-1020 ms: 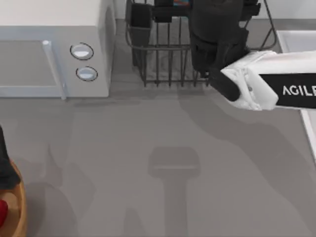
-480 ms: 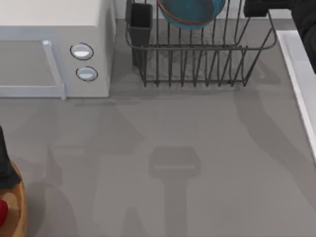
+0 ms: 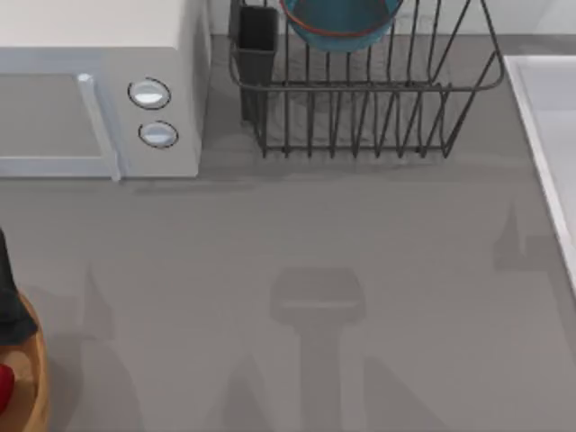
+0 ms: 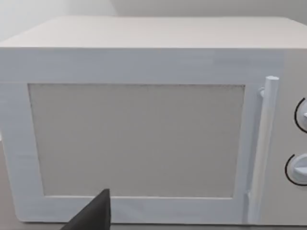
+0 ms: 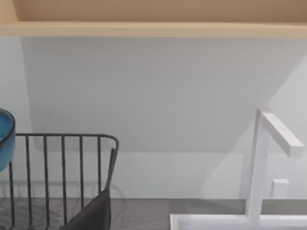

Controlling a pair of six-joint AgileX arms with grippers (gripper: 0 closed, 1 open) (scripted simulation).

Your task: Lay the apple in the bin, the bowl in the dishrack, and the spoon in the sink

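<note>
The boxy white microwave point(image 3: 99, 85) fills the upper left, the glazed blue bowl point(image 3: 340, 22) sits in the dark wire dishrack point(image 3: 360, 117) at top, the wooden bin point(image 3: 31, 378) holds what looks like the red apple point(image 3: 4, 385) at lower left, and my grippers' spread I cannot tell.

From my left wrist camera I see the white microwave point(image 4: 144, 120) square-on, its wide grey door window point(image 4: 136, 139) framed in white, with a vertical bar handle point(image 4: 263, 143) beside it. 2 round knobs point(image 4: 300, 167) peek in at the frame's edge. One dark fingertip point(image 4: 93, 215) of my left gripper juts in below the door.
</note>
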